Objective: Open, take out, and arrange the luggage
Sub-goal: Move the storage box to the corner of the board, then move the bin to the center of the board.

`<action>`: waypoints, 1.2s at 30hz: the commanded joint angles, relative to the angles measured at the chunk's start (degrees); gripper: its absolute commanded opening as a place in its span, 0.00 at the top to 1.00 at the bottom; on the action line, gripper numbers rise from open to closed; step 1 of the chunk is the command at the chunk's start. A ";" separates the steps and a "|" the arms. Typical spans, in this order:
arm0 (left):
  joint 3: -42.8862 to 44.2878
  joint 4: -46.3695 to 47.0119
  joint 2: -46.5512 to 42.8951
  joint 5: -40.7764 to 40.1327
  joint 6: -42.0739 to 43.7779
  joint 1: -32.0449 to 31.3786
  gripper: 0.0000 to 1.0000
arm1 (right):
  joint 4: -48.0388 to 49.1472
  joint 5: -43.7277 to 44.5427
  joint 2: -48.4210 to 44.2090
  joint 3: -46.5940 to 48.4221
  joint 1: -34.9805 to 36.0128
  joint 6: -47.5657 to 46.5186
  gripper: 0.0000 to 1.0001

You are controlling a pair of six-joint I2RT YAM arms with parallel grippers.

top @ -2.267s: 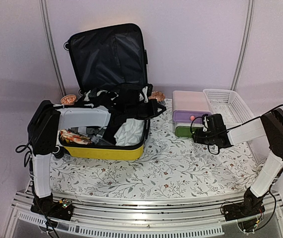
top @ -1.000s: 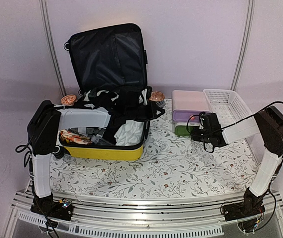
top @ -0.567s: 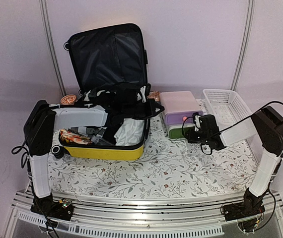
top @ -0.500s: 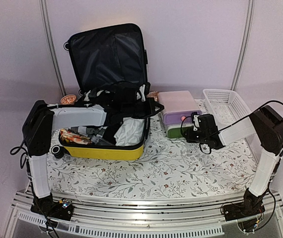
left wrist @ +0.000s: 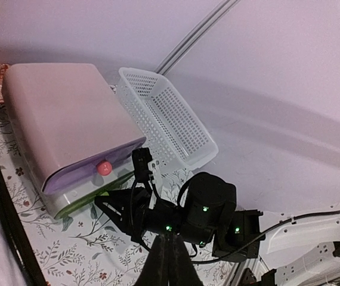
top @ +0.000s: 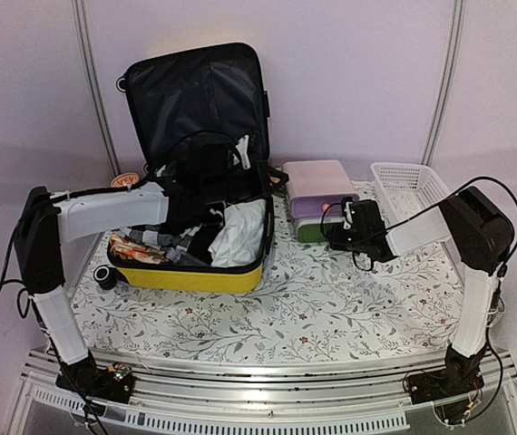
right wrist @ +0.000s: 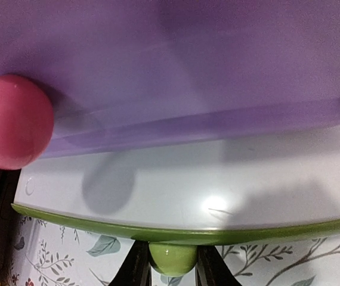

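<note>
Pale walls back a floral-cloth table [top: 331, 308]. Seen from above, the luggage [top: 186, 276] lies open at the left rear with its lid upright against the wall. Its base holds a white garment [top: 240, 231], black clothing [top: 202, 240] and a bright packet [top: 136, 249]. The left arm reaches over it. Only the left wrist view shows the left gripper [left wrist: 166, 256] clearly: its fingers are pressed together with nothing visible between them. Beyond them are the box [left wrist: 62, 113] and the basket [left wrist: 170, 119] just beside it. Only the right wrist view shows the right gripper [right wrist: 172, 271] clamped on the green knob [right wrist: 171, 257] of the box's bottom drawer, one finger on each side. A pink knob [right wrist: 12, 122] sits on the purple drawer above.
</note>
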 commanded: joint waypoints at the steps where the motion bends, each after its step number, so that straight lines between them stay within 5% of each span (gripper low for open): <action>1: -1.44 -2.18 -0.97 -1.01 0.74 0.81 1.00 | 1.28 -1.09 3.02 5.05 0.98 1.29 0.75; 8: -1.63 -3.38 -1.69 -1.29 1.00 1.14 1.00 | 1.13 -2.33 0.51 4.13 1.12 0.82 0.48; 20: -4.42 -3.93 -4.45 -1.88 2.12 1.18 1.00 | -5.96 -0.18 -19.16 -8.64 0.60 -4.20 0.43; 30: -7.75 -10.78 -9.78 -1.95 4.95 4.39 0.96 | -24.46 -6.27 -28.39 -2.08 -13.37 -5.01 0.42; 36: -10.99 -15.83 -15.45 -2.46 10.00 7.90 0.89 | -31.09 -1.38 -28.26 2.25 -17.12 -7.18 0.39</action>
